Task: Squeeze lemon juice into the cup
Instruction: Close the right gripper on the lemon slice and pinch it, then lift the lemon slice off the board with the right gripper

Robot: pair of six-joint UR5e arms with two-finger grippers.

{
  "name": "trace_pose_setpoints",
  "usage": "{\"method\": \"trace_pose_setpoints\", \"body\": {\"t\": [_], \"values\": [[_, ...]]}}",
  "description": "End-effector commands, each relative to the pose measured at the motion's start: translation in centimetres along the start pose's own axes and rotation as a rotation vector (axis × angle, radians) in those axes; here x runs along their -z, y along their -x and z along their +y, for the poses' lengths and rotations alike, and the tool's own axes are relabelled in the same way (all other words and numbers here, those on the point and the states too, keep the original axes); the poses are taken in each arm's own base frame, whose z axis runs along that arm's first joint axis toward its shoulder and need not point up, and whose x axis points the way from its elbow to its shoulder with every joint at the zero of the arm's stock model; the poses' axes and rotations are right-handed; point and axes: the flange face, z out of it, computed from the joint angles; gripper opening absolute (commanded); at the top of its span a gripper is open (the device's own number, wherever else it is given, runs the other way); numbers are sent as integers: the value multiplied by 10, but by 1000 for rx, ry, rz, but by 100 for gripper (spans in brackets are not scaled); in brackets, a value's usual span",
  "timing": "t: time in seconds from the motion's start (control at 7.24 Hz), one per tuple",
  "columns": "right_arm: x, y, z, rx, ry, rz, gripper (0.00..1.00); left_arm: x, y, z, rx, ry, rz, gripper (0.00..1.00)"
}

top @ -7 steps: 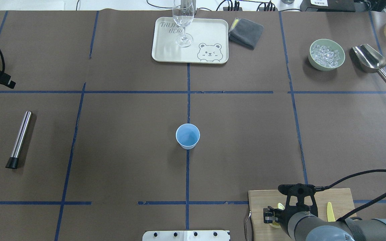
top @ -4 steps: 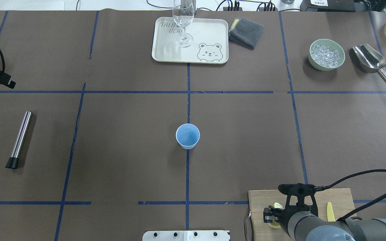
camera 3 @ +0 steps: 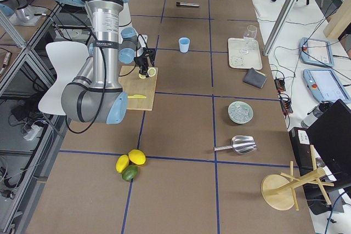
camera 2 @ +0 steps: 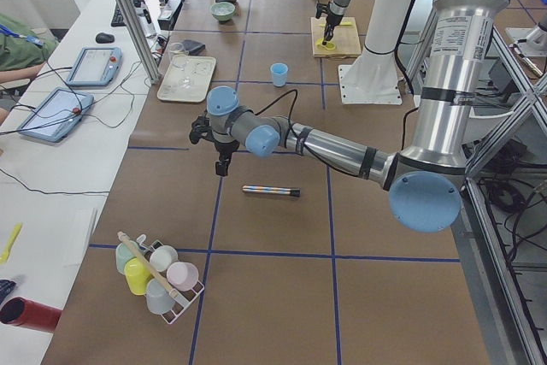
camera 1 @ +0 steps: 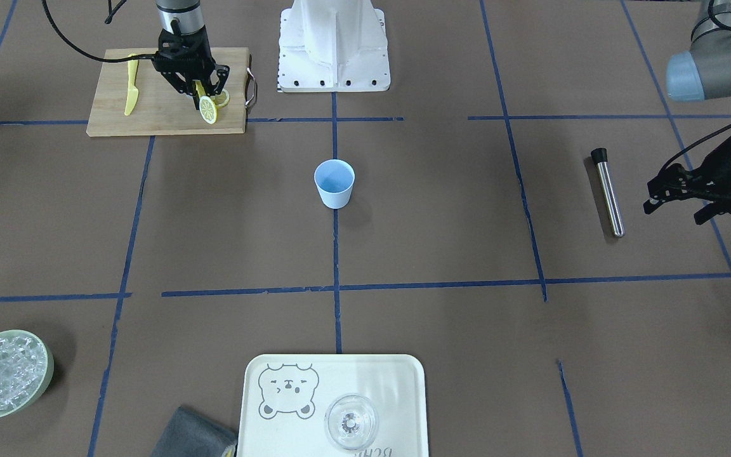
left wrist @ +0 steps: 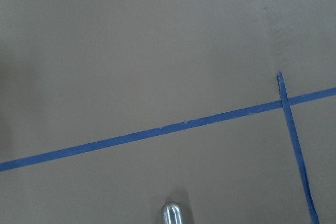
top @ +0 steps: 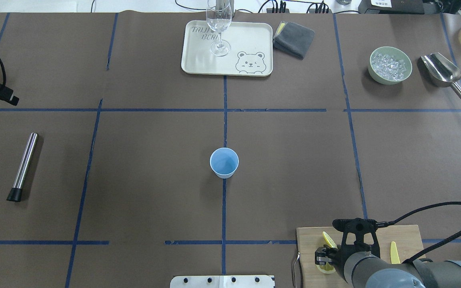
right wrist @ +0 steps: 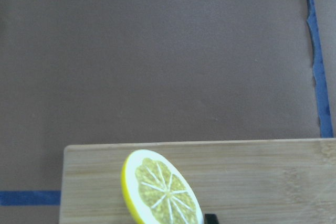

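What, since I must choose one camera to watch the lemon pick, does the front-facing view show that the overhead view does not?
Front-facing only: the lemon, segmented face showing, upright in the right hand and clear of the arm. Overhead only: the scoop beside the bowl; there the arm hides part of the hand. Both: the cup, board, knife, tray and glass.

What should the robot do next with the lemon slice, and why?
Probably carry the lemon over to the cup: the right gripper seems to pinch it in its fingers just above the board, while the cup stands apart at mid-table.
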Motion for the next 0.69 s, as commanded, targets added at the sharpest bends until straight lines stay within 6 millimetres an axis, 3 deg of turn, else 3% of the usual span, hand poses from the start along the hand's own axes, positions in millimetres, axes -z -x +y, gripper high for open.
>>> {"method": "trace_pose_setpoints", "body": {"t": [0.0,0.14,0.55], "values": [[2,-1,-5,-6,-11,-2,11,3,-3,0,3,-5,3,100],[4,-1,-7,-10,-16,-3,0,3,-3,0,3,-5,3,100],[26,-2,-23,-36,-31,-32,0,3,-4,-1,2,-7,4,100]]}}
